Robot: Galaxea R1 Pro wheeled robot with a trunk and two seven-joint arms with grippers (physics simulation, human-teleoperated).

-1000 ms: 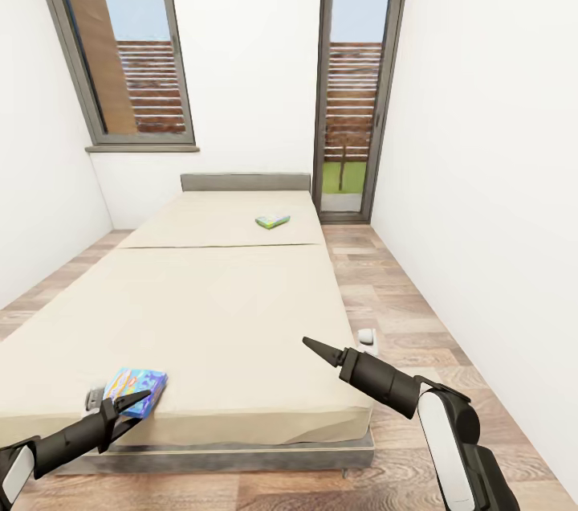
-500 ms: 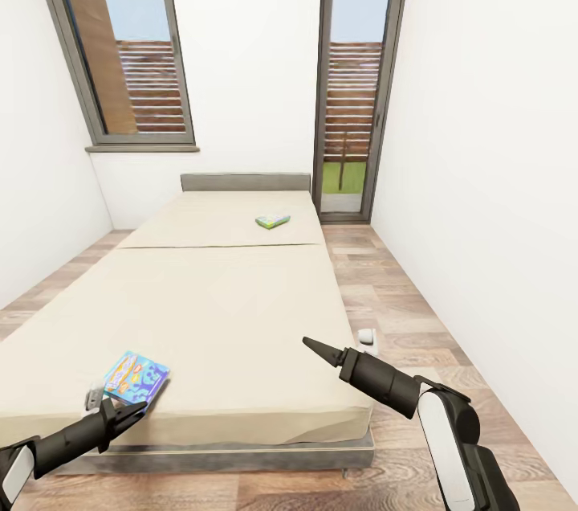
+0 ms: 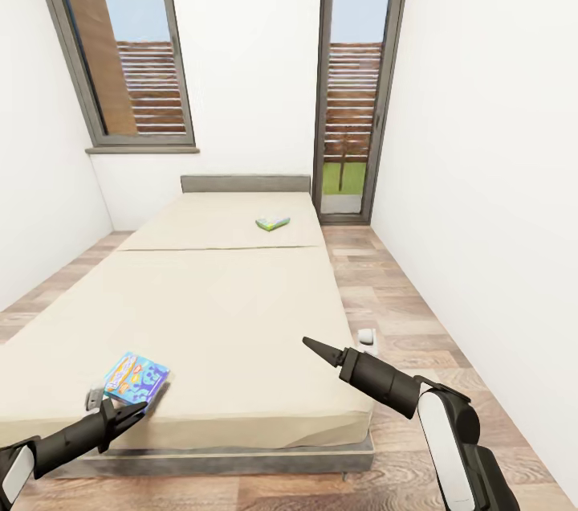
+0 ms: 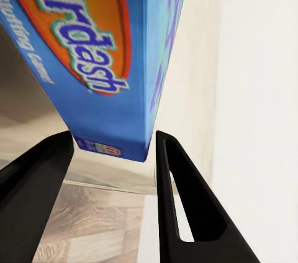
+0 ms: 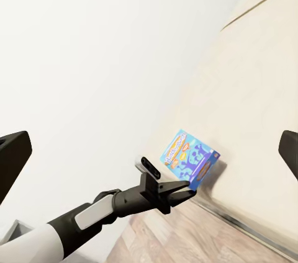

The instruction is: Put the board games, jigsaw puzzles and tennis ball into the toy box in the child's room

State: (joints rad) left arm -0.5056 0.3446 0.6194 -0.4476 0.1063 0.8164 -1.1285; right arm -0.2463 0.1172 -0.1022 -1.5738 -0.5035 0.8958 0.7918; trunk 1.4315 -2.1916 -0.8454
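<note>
A blue board game [image 3: 136, 378] with orange lettering sits at the front left corner of the bed [image 3: 233, 310], its far end tipped up off the mattress. My left gripper [image 3: 132, 408] is shut on its near end, and both fingers [image 4: 180, 195] press the box's sides [image 4: 112, 77]. A second board game [image 3: 273, 222], pale with a green edge, lies flat near the grey headboard. My right gripper [image 3: 317, 349] hovers over the bed's front right part, open and holding nothing. From the right wrist the blue box [image 5: 189, 160] stands tilted above the left gripper [image 5: 177, 191]. Table and toy box are out of view.
White walls close in on both sides, with tall grey-framed windows [image 3: 353, 85] at the far end. A strip of wood-plank floor [image 3: 401, 294] runs along the bed's right side. A small pale grey object [image 3: 367, 337] lies on it close to the bed frame.
The blue board game has tipped up from lying flat, and my left gripper has drawn back slightly toward the bed's edge. The right arm and the far game have not moved.
</note>
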